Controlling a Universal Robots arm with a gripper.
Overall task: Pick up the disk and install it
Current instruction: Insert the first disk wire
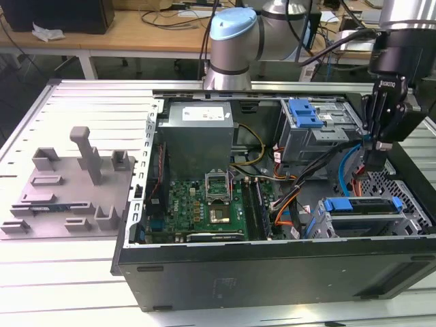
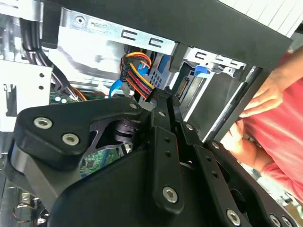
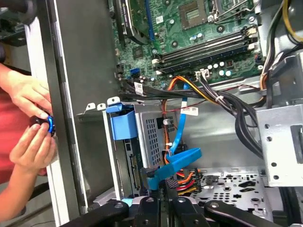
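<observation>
From my console I judge the disk (image 1: 360, 205) to be seated in its bay at the corner of the computer case (image 1: 272, 272) on the exterior view's right, blue bracket facing up. That would explain why the end effector (image 1: 375, 167) hangs just beside it with its fingers (image 2: 163, 137) pressed together, gripping nothing I can see (a person's hand (image 3: 29, 94) rests at the case edge).
</observation>
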